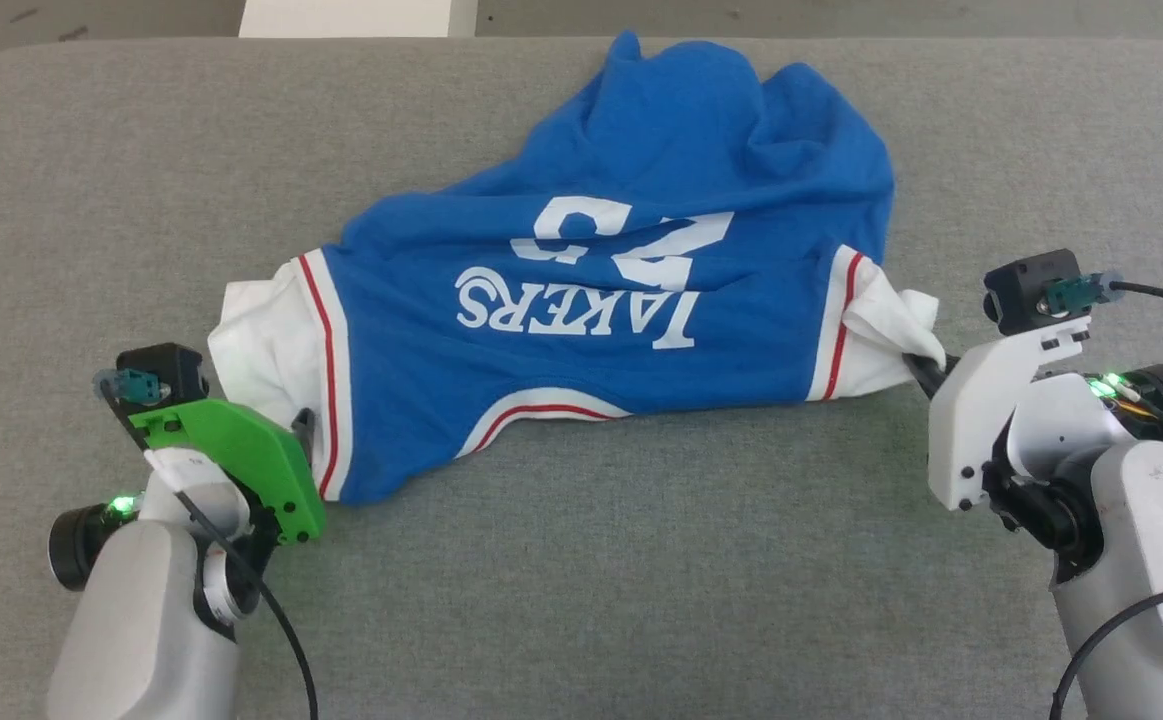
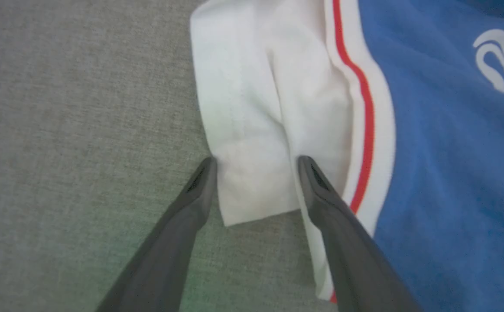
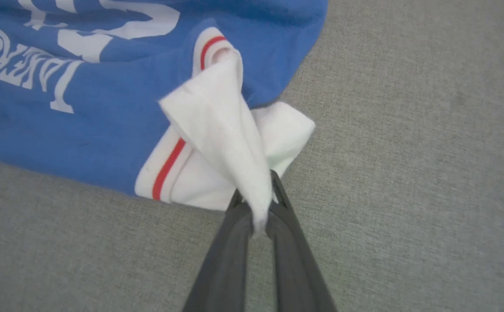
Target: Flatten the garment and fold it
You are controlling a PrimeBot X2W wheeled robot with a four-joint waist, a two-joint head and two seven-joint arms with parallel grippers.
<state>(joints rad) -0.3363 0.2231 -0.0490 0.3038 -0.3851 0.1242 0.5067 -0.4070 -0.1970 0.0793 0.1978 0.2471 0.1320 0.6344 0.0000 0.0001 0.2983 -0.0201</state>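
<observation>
One garment [image 1: 601, 300] lies rumpled, lettering up, on the grey desk [image 1: 641, 580] between two claws — left claw [image 2: 257, 159], at its eight o'clock, spread open astride the white left sleeve [image 2: 252, 108]; right claw [image 3: 256, 195], at three o'clock, pinched tight on the right sleeve [image 3: 221, 130].

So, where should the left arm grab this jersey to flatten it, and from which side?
On the jersey, take the white sleeve at its free corner. Come in low from the robot's near left, over the grey surface: that sleeve lies flat, sticking out past the blue body, and the open left jaws stand either side of that corner.
</observation>
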